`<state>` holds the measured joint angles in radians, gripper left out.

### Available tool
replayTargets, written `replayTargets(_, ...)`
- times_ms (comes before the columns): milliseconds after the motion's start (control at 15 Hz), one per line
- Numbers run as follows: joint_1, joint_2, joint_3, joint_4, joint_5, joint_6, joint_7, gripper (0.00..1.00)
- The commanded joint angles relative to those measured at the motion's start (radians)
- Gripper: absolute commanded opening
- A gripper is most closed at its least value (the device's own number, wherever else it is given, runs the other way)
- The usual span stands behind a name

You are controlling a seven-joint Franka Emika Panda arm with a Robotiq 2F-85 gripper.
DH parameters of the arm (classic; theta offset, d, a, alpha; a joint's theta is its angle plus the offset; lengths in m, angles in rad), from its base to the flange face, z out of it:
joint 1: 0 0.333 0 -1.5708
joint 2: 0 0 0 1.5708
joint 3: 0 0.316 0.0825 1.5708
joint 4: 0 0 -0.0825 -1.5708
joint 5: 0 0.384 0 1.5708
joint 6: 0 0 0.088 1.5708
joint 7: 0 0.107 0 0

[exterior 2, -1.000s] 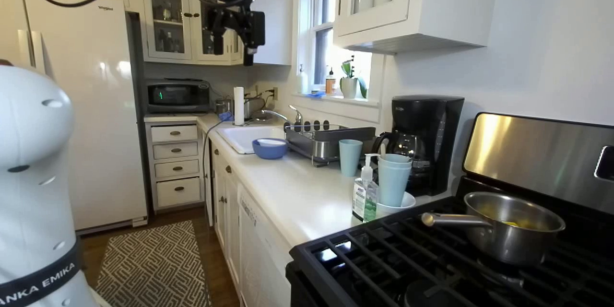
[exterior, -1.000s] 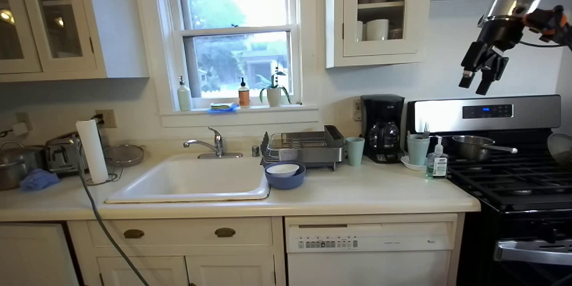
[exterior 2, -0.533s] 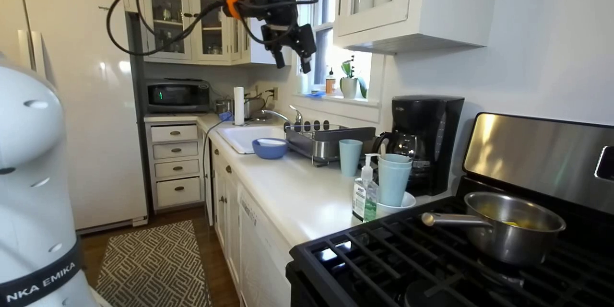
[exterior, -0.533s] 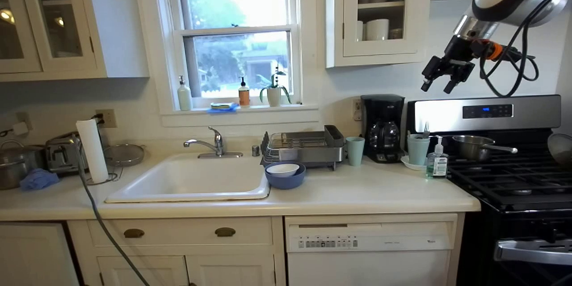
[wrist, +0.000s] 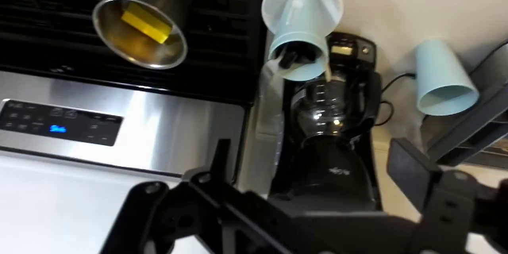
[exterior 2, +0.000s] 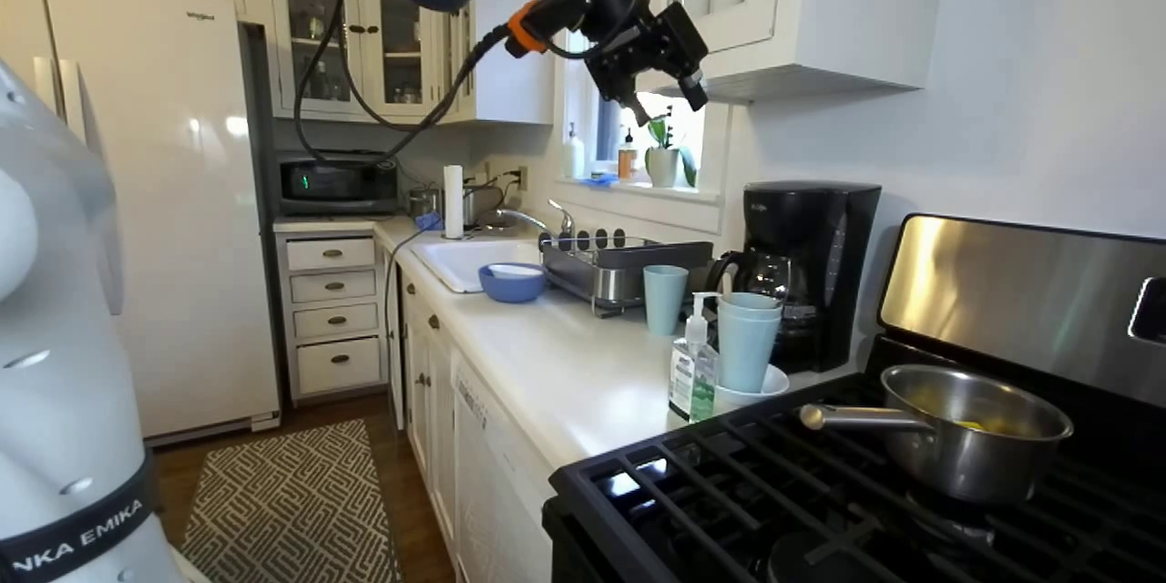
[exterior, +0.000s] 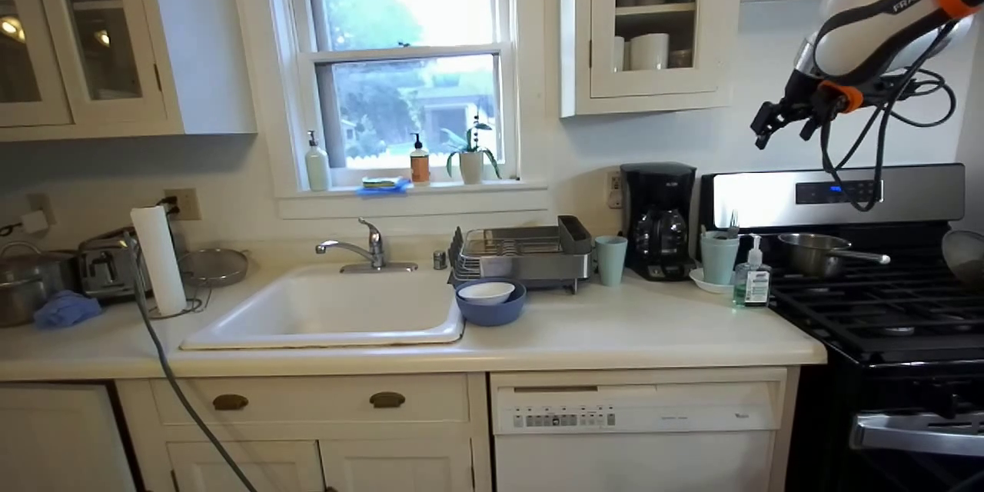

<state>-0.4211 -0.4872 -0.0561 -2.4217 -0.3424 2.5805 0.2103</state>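
In an exterior view the pincer hangs spread, higher than the black coffee maker on the surface; in an exterior view a saucepan sits on the stove; in the wrist view the coffee maker shows between the fingers and a yellow block lies in the saucepan.

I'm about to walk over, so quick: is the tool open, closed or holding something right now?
Tool: open, holding nothing.
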Motion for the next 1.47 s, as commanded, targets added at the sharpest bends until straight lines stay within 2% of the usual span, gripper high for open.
replayTargets(0, -0.152, 0.060, 0.083, 0.041, -0.192, 0.021, 0.215, 1.00)
replayTargets(267, -0.288, 0.111, 0.114, 0.066, -0.413, -0.016, 0.446, 1.00)
replayTargets(467, -0.331, 0.163, 0.090, 0.101, -0.563, -0.079, 0.610, 1.00)
replayTargets(667, -0.311, 0.246, 0.043, 0.156, -0.647, -0.200, 0.761, 1.00)
replayTargets(800, -0.277, 0.304, -0.003, 0.187, -0.645, -0.282, 0.833, 1.00)
replayTargets(867, -0.235, 0.232, -0.039, 0.130, -0.625, -0.232, 0.754, 1.00)
replayTargets(1000, -0.201, 0.258, -0.077, 0.139, -0.624, -0.240, 0.761, 1.00)
replayTargets(1400, -0.179, 0.246, -0.089, 0.139, -0.624, -0.241, 0.760, 1.00)
